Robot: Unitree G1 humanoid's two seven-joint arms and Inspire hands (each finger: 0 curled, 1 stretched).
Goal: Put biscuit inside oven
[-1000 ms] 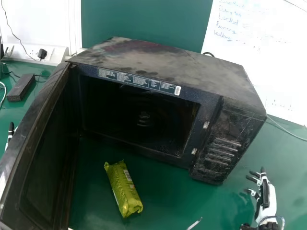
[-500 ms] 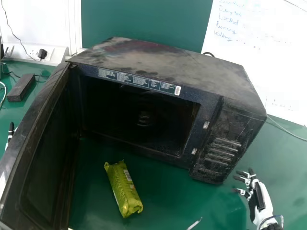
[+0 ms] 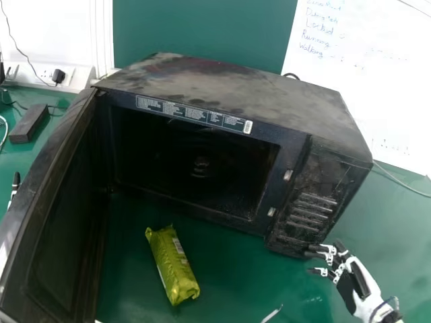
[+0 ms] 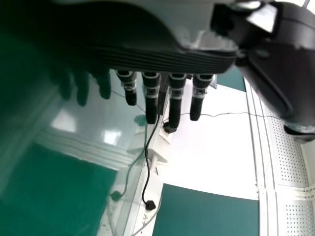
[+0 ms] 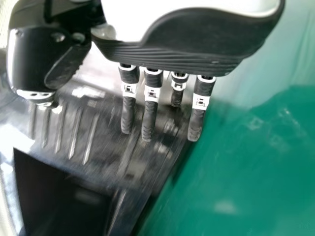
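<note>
Head view has the black, box-shaped microwave oven standing on the green tabletop, its broad dark door swung wide open on the robot's left. Right in front of the mouth lies the biscuit, a long yellow-green plastic packet, flat on the tabletop and slanted a little, one end towards the dark cavity. Nobody has hold of it. Over by the oven's lower front corner, on the control-panel side, is the white-and-black right robot hand, well apart from the packet, its fingers stretched out straight and gripping nothing. Whether the tips touch the casing I can't tell from here. The left robot hand is on the outer side of the door, fingers straight too, and nothing in its grasp. I'd say we're at the approach: the door needs no more doing, and the biscuit is yet to be picked up. What's wanted next, to my eye, is for the right robot hand to clear that corner, swing in over the packet, and close thumb and fingers across its narrow width. Then up over the oven's sill and in. Brushing the casing on the way looks like the likeliest snag, and the wrapper might slip if pinched near one end.
</note>
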